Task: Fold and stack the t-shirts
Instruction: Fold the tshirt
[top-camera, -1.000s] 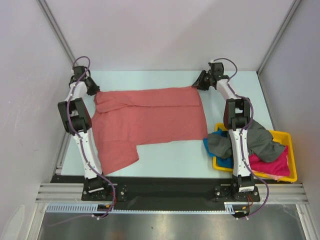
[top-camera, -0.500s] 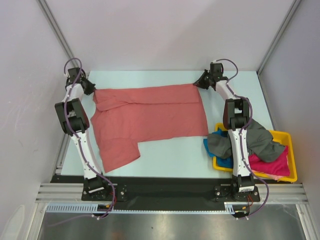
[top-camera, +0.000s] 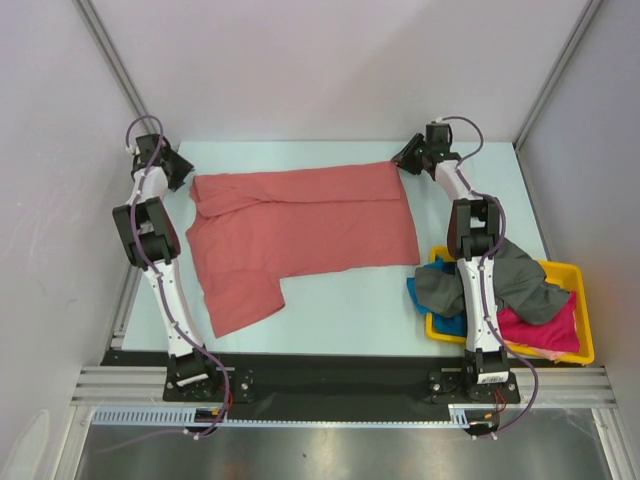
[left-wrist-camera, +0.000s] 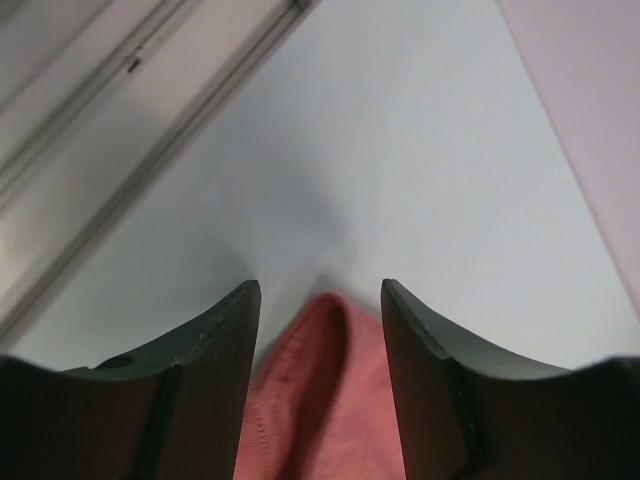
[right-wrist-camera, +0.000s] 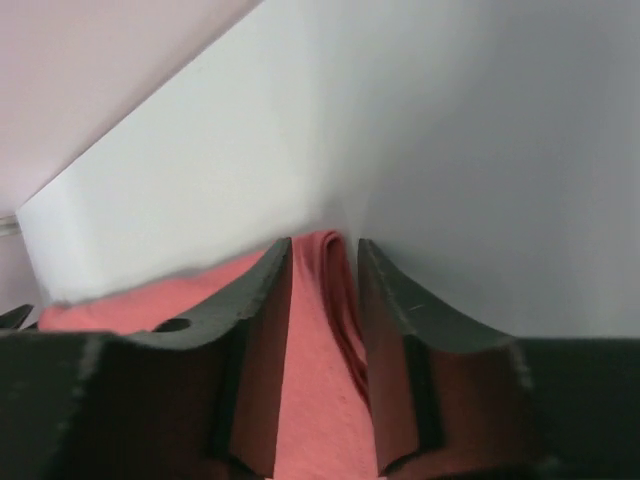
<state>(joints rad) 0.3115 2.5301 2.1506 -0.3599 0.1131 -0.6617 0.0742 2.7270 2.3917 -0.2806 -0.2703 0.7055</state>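
A salmon-red t-shirt (top-camera: 300, 225) lies spread flat on the pale tabletop (top-camera: 350, 310). Its body runs left to right across the far half, and one flap hangs toward the near left. A folded-over layer follows its far edge.

My left fingers (left-wrist-camera: 215, 340) sit at the shirt's far left corner. They are spread, and a low ridge of red cloth lies loose in the gap without touching either finger.

My right fingers (right-wrist-camera: 250, 310) sit at the far right corner. They stand only a little apart, and a fold of the cloth fills nearly all the space between them. I cannot tell whether they pinch it or merely straddle it.

Near right, almost touching the shirt's near right corner, a yellow tray (top-camera: 586, 330) holds the waiting heap. A dark grey tee (top-camera: 510, 275) lies on top and spills over the tray's left rim. A magenta-pink tee (top-camera: 545, 325) lies beneath it, and a bright blue tee (top-camera: 445, 322) peeks out at the left.

I judge this to be the folding step. The first shirt is smoothed and one fold is made along its far edge, so the task is barely begun. The next move calls for my right fingers to open and move away, while my left fingers close on the far left corner. The near left flap needs tucking in too, or the next fold will come out crooked.
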